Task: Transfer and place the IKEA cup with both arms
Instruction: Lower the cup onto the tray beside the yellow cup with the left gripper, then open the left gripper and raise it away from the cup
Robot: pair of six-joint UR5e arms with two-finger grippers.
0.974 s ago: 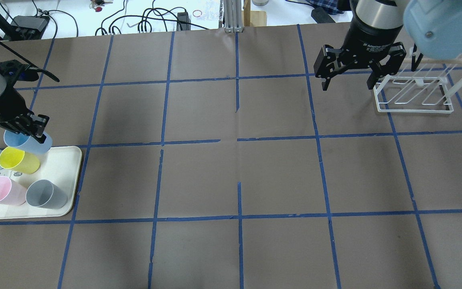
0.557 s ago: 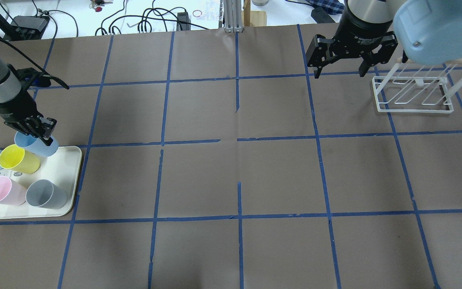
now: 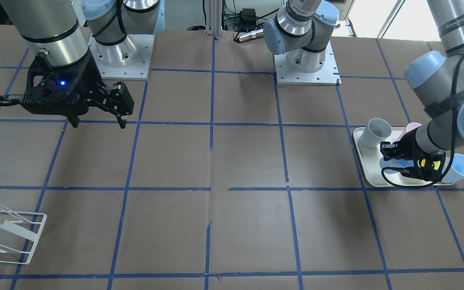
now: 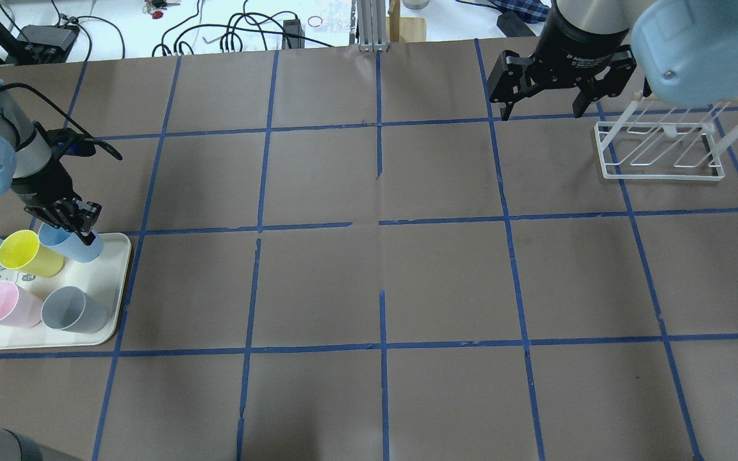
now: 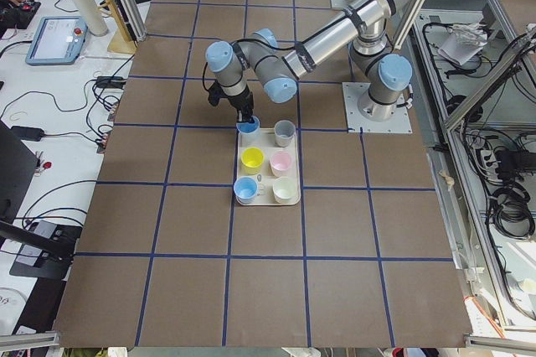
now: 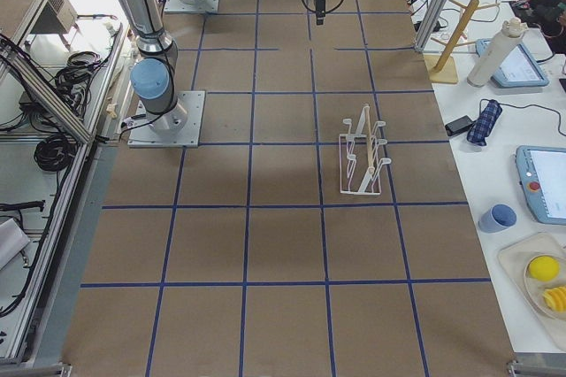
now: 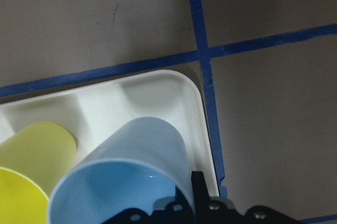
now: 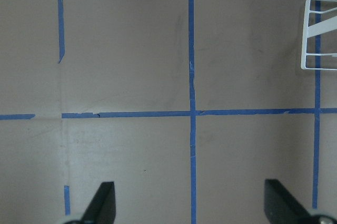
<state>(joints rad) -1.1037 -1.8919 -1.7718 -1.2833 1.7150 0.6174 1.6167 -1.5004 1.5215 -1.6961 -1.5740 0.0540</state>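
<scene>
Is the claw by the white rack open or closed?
Open. The right claw has its fingers spread wide, with nothing between them.

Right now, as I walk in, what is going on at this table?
The left arm's fingers are shut on the rim of a pale-blue cup at a corner of the white tray, beside a yellow cup. The cup leans; I cannot tell if it is off the tray. The right arm's fingers are open and empty, above the table near a white wire rack.
</scene>
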